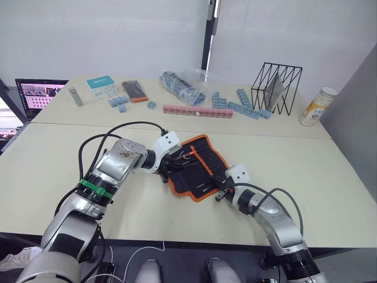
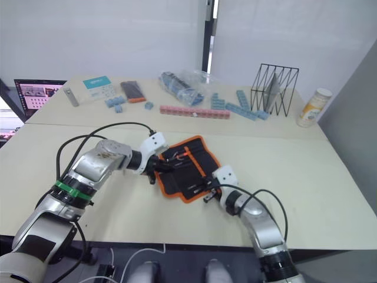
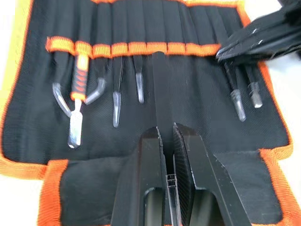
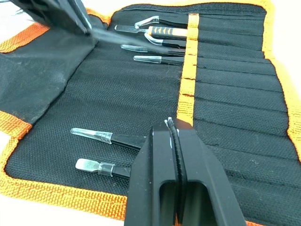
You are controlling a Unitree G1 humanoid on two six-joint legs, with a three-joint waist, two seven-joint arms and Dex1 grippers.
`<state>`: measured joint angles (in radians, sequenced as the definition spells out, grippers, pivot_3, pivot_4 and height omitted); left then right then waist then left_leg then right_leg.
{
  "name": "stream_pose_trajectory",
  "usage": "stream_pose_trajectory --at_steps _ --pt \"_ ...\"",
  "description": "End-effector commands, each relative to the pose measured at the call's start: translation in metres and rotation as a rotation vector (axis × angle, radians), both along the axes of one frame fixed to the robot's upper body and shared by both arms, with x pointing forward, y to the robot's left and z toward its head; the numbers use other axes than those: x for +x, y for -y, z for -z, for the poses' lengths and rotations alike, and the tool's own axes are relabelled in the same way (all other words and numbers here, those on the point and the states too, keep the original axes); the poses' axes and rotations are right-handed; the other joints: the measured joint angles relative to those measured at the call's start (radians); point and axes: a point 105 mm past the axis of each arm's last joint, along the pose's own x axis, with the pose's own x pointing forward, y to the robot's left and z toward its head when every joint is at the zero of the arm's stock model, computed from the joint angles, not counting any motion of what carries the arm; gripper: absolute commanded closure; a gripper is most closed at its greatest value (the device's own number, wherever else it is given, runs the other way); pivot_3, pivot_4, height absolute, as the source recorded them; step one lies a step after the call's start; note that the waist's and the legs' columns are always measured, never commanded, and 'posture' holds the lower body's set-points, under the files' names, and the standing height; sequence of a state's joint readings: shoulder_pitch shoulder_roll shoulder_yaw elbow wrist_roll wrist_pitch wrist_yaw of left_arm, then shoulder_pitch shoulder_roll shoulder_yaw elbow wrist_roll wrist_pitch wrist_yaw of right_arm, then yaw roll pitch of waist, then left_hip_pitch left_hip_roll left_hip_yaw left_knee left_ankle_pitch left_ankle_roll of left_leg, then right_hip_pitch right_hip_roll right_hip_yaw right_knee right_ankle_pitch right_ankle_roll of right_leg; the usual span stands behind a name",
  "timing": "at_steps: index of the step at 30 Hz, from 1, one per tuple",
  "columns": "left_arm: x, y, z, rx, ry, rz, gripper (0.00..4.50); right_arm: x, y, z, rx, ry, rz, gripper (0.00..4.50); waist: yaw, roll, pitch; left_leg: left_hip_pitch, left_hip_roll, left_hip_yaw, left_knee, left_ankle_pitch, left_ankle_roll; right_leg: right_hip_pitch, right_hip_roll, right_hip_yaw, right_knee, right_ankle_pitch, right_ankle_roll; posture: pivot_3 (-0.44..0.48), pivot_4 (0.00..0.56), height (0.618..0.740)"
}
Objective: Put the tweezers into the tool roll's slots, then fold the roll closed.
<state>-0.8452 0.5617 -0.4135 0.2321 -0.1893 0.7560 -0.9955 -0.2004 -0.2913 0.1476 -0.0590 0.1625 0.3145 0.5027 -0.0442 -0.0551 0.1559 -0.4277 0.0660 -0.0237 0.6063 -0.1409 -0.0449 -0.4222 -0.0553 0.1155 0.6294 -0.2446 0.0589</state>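
Note:
The tool roll [image 1: 199,160] lies unfolded on the table, black fabric with orange edging. An orange band [image 3: 136,48] runs across its slots [image 3: 141,23]. Several tweezers [image 3: 116,89] sit in the slots, their capped tips sticking out. My left gripper [image 3: 167,134] is over the roll's near-left flap, shut on one black tweezer [image 3: 161,84] whose far end reaches the orange band. My right gripper [image 4: 172,127] is shut at the roll's other end, its tips on the orange band beside two slotted tweezers [image 4: 101,136]. I cannot tell whether it pinches fabric.
Across the far table are a wire rack [image 1: 275,88], a bottle [image 1: 317,106], blue blocks [image 1: 241,105], a pink strip [image 1: 197,111], a plastic bag [image 1: 185,82], a dark pack [image 1: 135,90], a grey bar [image 1: 75,96] and a laptop [image 1: 38,94]. Bare tabletop surrounds the roll.

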Motion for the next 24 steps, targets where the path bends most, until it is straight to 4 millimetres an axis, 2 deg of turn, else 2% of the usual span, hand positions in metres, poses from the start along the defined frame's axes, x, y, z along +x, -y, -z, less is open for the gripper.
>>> stream_pose_trajectory --at_steps 1,9,24 --pt "0.004 0.005 -0.009 0.008 0.049 0.033 4.47 -0.002 0.012 0.016 -0.032 -0.056 0.050 4.50 0.001 0.000 0.000 0.000 0.000 0.000 0.000 0.000 0.000 0.000 0.000 0.000 0.000 0.000 0.000 0.000 0.150 0.740" --pt "0.006 0.016 -0.001 -0.025 0.039 0.054 4.47 -0.002 0.011 0.017 -0.033 -0.056 0.051 4.50 0.002 0.000 0.000 -0.002 -0.001 -0.001 0.000 0.001 0.001 0.000 0.000 0.000 0.000 0.000 0.000 0.000 0.150 0.740" --pt "0.029 0.050 0.001 -0.093 0.073 0.044 4.47 -0.005 0.012 0.019 -0.036 -0.061 0.062 4.50 0.003 0.000 0.000 -0.002 -0.003 -0.002 0.001 0.001 0.001 0.001 0.000 0.003 0.000 0.002 0.004 0.000 0.150 0.740"
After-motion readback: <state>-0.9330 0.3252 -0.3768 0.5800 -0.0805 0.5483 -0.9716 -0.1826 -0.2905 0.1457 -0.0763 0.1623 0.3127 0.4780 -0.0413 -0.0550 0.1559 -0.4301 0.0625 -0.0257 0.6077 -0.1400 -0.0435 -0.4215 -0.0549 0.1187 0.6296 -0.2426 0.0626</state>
